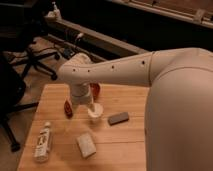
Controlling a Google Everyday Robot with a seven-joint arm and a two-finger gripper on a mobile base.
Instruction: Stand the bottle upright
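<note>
The bottle (pixel 43 141) lies on its side near the front left corner of the wooden table (pixel 130 150). It is slim and clear-whitish, with a pale printed label and its cap pointing away from me. My gripper (pixel 86 104) hangs at the end of the white arm over the middle of the table. It is right above a short white cup (pixel 95 112), well to the right of and behind the bottle. Nothing shows as held.
A small dark-red bottle (pixel 68 108) stands left of the gripper, and another reddish object (pixel 95 90) sits behind it. A dark grey block (pixel 118 118) and a pale block (pixel 86 145) lie on the table. An office chair (pixel 30 57) stands on the floor at the left.
</note>
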